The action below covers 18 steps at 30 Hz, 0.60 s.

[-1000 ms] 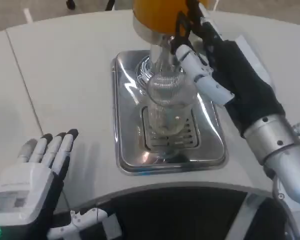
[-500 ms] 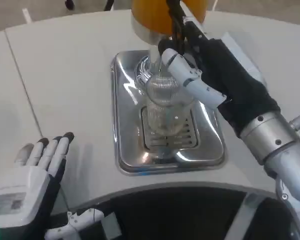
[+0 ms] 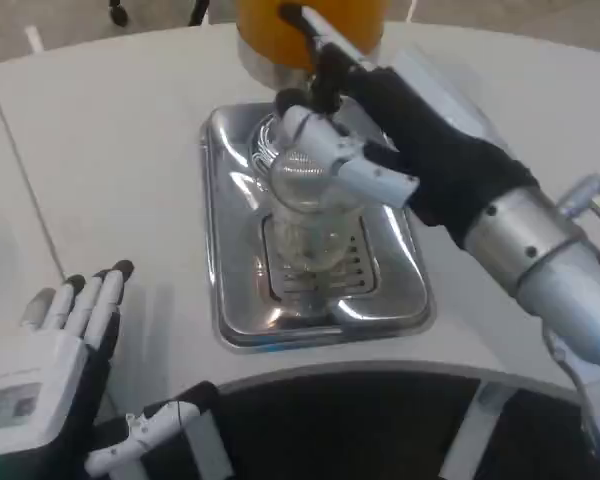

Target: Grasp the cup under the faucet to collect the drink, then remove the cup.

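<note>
Head view: a clear ribbed cup [image 3: 305,215] stands upright on the slotted grille of a shiny metal drip tray [image 3: 230,300], just at 6 o'clock of the orange drink dispenser [image 3: 270,30], whose silver base sits at the tray's far end. The cup is see-through and blurred, so whether any drink is in it cannot be told.

The right robot hand [image 3: 365,125] reaches in from 3 o'clock, its silver forearm [image 3: 550,260] crossing the bench's near right corner. Its white thumb lies above the cup's rim and its dark fingers [image 3: 315,55] pass above the cup, up against the dispenser. The hand is at the dispenser's tap, above the cup, though the blur hides how firm the contact is on the far side.

The left robot hand [image 3: 50,350] is held at about 8 o'clock of the tray, well apart from it, back upward above the white bench [image 3: 110,150]. Its fingers are stretched out side by side toward 12 o'clock, holding nothing, with the thumb sticking out toward 3 o'clock along the bench's near edge.
</note>
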### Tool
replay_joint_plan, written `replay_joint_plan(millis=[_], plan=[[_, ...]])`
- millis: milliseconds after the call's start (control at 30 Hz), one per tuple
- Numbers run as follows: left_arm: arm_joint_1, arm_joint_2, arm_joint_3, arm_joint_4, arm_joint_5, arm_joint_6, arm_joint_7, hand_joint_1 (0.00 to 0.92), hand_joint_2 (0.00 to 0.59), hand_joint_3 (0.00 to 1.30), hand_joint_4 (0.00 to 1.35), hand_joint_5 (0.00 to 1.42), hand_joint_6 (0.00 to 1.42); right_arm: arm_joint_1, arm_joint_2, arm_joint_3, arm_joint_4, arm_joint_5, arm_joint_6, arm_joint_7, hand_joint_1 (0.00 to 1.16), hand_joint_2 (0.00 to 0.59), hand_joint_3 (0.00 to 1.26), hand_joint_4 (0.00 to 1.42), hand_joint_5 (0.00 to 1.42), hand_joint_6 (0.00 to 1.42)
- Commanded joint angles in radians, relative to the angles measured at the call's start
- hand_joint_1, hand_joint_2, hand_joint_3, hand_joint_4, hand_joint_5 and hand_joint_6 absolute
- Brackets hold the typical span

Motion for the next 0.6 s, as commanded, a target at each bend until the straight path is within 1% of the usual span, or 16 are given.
replay_joint_plan(millis=[33, 133, 233, 267, 433, 533, 600], plan=[[-0.01, -0.017, 0.002, 0.013, 0.004, 0.014, 0.019, 0.0, 0.129, 0.0, 0.0, 0.0, 0.0, -0.037, -0.043, 0.086, 0.029, -0.065, 0.004, 0.081, 0.17, 0.545, 0.06, 0.0, 0.03, 0.08], [-0.025, -0.029, -0.002, 0.013, 0.006, 0.026, 0.018, 0.0, 0.12, 0.0, 0.0, 0.0, 0.0, -0.065, -0.061, 0.109, 0.024, -0.119, 0.026, 0.111, 0.16, 0.544, 0.07, 0.0, 0.04, 0.08], [-0.047, -0.043, -0.013, 0.011, 0.029, 0.05, 0.022, 0.0, 0.117, 0.0, 0.0, 0.0, 0.0, -0.066, -0.063, 0.109, 0.014, -0.15, 0.026, 0.119, 0.15, 0.544, 0.07, 0.0, 0.05, 0.09], [-0.055, -0.047, -0.017, 0.011, 0.033, 0.057, 0.023, 0.0, 0.11, 0.0, 0.0, 0.0, 0.0, -0.075, -0.064, 0.109, 0.016, -0.151, 0.026, 0.133, 0.15, 0.544, 0.07, 0.0, 0.05, 0.09], [-0.096, -0.061, -0.033, 0.022, 0.026, 0.074, 0.016, 0.0, 0.089, 0.0, 0.0, 0.0, 0.0, -0.106, -0.065, 0.117, 0.031, -0.192, 0.02, 0.164, 0.14, 0.547, 0.07, 0.0, 0.05, 0.09], [-0.136, -0.076, -0.044, 0.037, 0.017, 0.087, 0.013, 0.078, 0.081, 0.0, 0.0, 0.0, 0.0, -0.115, -0.061, 0.114, 0.041, -0.192, 0.018, 0.187, 0.14, 0.552, 0.08, 0.0, 0.05, 0.09], [-0.165, -0.086, -0.051, 0.05, 0.005, 0.092, 0.014, 0.126, 0.077, 0.0, 0.0, 0.0, 0.0, -0.118, -0.066, 0.123, 0.043, -0.209, 0.008, 0.194, 0.14, 0.554, 0.08, 0.0, 0.05, 0.1]])
